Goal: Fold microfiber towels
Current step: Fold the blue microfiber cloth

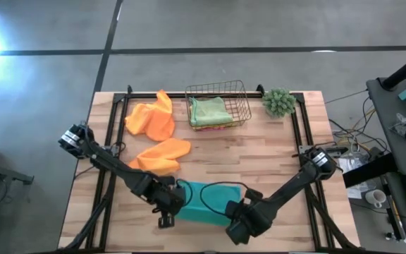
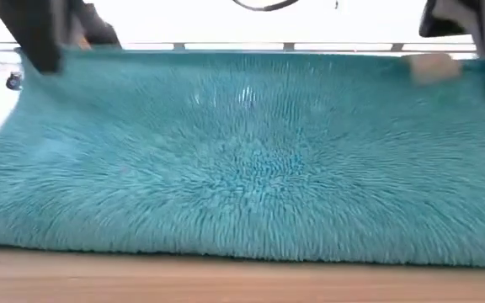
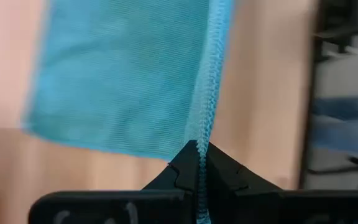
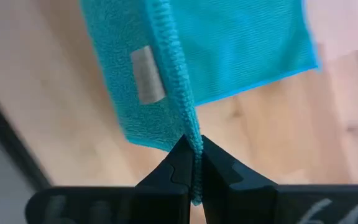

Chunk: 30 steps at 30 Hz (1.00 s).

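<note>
Left pincer [image 3: 199,163] and right pincer [image 4: 192,160] each pinch the teal towel's [image 1: 206,200] edge, whose lifted pile fills the low view.

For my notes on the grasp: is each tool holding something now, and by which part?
Both hold the teal towel by its stitched edge: the left tool and the right tool are each shut on the hem.

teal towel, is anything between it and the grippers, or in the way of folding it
Nothing visible. The left gripper and right gripper are each shut on an edge of the teal towel. The orange towels and wire basket lie farther back on the table.
</note>
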Motion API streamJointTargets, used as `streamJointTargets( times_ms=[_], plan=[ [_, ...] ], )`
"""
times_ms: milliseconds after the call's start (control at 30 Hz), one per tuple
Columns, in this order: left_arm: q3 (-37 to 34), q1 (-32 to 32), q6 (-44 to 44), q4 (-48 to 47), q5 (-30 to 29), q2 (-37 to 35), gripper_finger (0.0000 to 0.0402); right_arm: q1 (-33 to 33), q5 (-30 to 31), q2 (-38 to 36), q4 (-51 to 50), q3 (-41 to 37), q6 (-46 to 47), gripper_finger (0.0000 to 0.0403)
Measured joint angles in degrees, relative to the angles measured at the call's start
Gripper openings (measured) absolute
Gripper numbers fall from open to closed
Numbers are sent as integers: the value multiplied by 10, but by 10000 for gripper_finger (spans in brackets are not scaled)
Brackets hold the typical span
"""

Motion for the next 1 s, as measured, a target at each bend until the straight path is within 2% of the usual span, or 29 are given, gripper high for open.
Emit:
streamJointTargets(
  times_ms=[233, 700, 900, 1000],
  plan=[
    [-24, 41, 45, -32, -33, 0, 0, -38, 44, -2, -43, 0, -59, 8],
    [-68, 104, 97, -9, -52, 0, 0, -93, 40, -1, -10, -80, -95, 8],
    [-78, 118, 111, -5, -53, 0, 0, -104, 36, -2, -8, -80, -95, 11],
    [-80, 118, 148, -4, -53, 0, 3, -104, 31, -2, 1, -78, -102, 25]
  ],
)
